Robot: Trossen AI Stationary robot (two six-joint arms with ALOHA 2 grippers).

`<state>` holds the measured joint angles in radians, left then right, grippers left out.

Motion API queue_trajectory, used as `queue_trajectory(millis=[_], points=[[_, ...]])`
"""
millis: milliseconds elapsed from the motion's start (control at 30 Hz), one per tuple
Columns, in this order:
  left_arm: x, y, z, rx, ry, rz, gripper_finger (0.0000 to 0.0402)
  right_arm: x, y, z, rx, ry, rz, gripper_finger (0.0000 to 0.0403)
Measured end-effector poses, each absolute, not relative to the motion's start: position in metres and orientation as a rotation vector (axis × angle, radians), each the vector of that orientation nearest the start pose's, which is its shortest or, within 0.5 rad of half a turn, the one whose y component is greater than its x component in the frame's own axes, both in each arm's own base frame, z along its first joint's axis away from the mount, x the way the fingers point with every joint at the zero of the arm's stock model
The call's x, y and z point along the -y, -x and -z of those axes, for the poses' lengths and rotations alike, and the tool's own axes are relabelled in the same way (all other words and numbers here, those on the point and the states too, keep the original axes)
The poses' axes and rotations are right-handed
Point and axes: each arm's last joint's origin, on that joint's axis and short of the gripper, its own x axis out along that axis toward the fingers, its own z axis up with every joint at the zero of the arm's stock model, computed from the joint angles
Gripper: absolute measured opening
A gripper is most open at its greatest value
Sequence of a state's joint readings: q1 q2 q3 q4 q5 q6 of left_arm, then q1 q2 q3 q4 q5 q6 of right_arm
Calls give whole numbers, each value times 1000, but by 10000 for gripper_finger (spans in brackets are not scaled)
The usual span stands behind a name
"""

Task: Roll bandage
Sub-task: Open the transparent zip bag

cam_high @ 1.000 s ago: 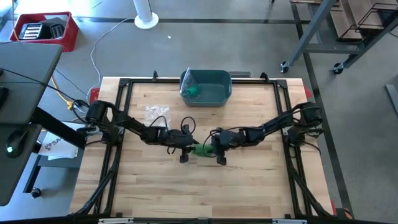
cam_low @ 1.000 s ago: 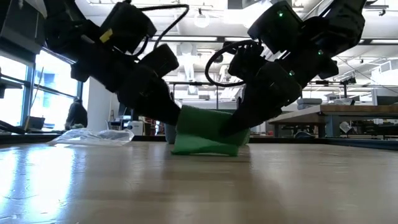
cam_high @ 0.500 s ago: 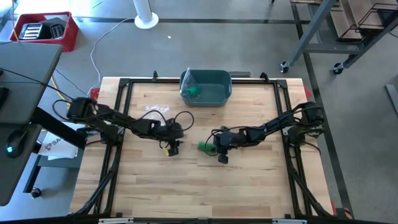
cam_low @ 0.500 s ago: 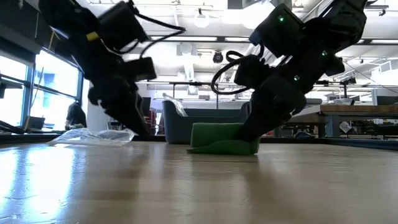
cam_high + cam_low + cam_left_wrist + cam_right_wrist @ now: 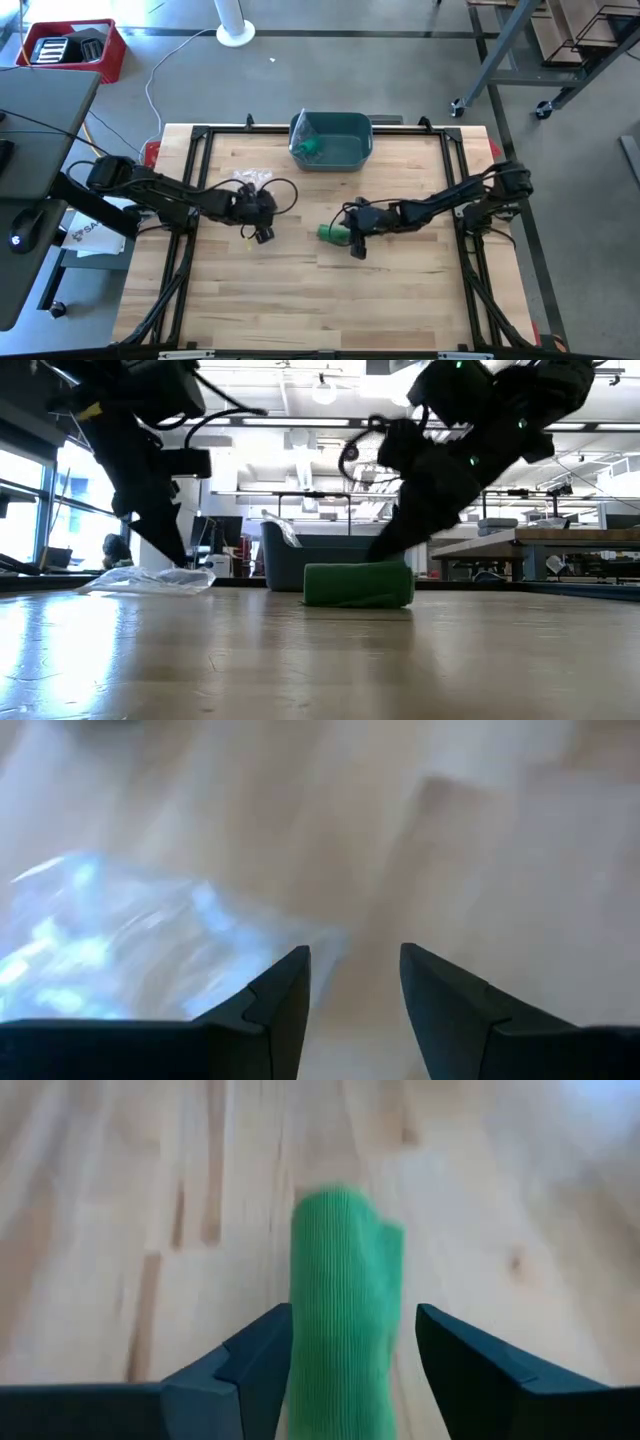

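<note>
A rolled green bandage [image 5: 331, 234] lies on its side on the wooden table, near the middle; it also shows in the low view [image 5: 358, 584]. My right gripper [image 5: 350, 1338] is open, slanting down from the table's right, with the bandage [image 5: 345, 1280] between its two fingers. My left gripper [image 5: 262, 233] is open and holds nothing. It hangs left of the bandage, well apart from it, over the edge of a clear plastic wrapper [image 5: 120, 940].
A teal bin [image 5: 352, 152] stands at the table's far edge with a green item [image 5: 312, 147] inside. The crumpled clear wrapper [image 5: 250, 180] lies left of centre. Black frame rails [image 5: 196, 180] run along the table's sides.
My left gripper has let go of the bandage, drawn back toward the table's left edge, risen and tipped. The bandage, held tilted between both grippers a second ago, has come down and now lies flat on the table. My right gripper has risen slightly off it.
</note>
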<state>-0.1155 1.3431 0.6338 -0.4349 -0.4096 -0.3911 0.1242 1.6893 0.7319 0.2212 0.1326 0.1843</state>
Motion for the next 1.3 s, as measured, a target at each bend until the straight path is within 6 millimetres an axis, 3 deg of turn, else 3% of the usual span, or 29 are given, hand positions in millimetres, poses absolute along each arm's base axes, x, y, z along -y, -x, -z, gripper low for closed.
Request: queue_trajectory(millis=[200, 367, 567, 733, 867, 1000, 1133, 1300], points=[[0, -210, -157, -1138, 94, -637, 147, -34, -308, -158, -646, -80, 77, 206], [-22, -199, -144, -1185, 243, -738, 124, -34, -306, -168, -612, -86, 73, 206], [-38, -202, -128, -1011, 503, -669, 82, -34, -306, -169, -606, -87, 73, 206], [-36, -220, -134, -814, 571, -519, 57, -37, -305, -169, -606, -84, 63, 206], [-26, -238, -151, -632, 495, -262, 51, -40, -305, -169, -607, -81, 54, 206], [-11, -241, -160, -610, 295, -52, 57, -43, -305, -169, -606, -78, 45, 206], [-1, -227, -152, -784, 181, 5, 86, -45, -304, -169, -607, -76, 38, 206], [2, -196, -142, -1089, 65, -80, 142, -45, -304, -169, -606, -76, 39, 206]])
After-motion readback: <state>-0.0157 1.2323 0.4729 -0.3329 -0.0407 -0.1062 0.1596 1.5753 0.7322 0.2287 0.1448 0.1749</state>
